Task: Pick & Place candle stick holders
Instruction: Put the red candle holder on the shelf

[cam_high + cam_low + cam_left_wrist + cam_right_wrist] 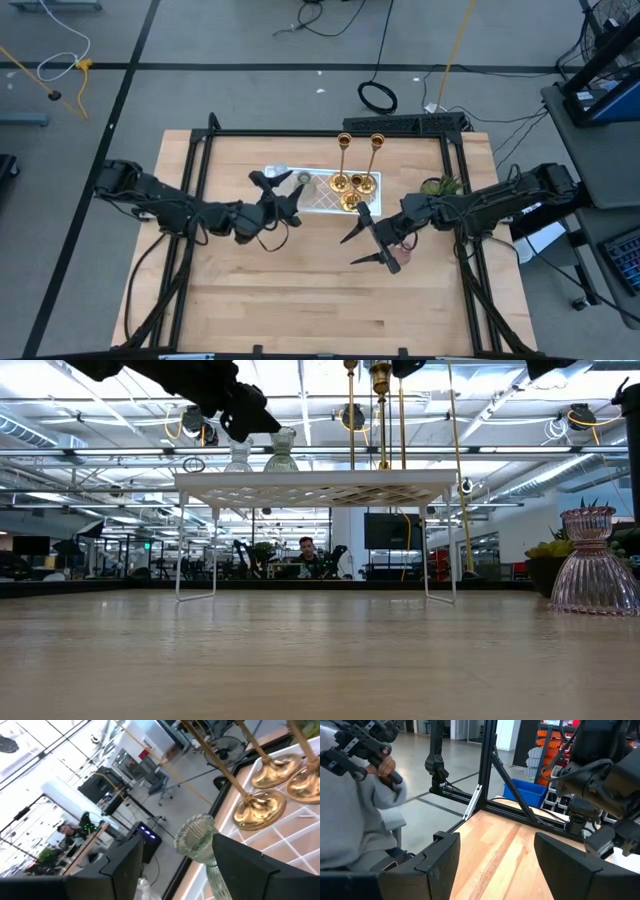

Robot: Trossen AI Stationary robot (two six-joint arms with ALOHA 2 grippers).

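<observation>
A white lattice tray (322, 196) stands on legs at the table's far middle. On it are two tall gold holders (343, 160), a shorter gold one (351, 201) and clear glass holders (281, 451). My left gripper (282, 186) is open over the tray's left end. One clear glass holder (196, 836) stands upright between its fingers, close to one of them. A pink glass holder (590, 563) stands on its base on the table at the right. My right gripper (362, 246) is open and empty, just left of the pink holder (404, 250). My left gripper has its open fingers on either side of the clear glass holder's cup (196, 836), which stands close to one finger (235, 862). I cannot tell whether that finger touches it. The holder's foot is hidden behind the fingers.
The gold holders' round bases (260, 807) stand close beyond the clear holder on the tray. A small green plant (440, 185) sits at the table's right edge. Bare wood (320, 300) lies toward the near edge. A person in a grey sleeve (360, 805) is beyond the table.
</observation>
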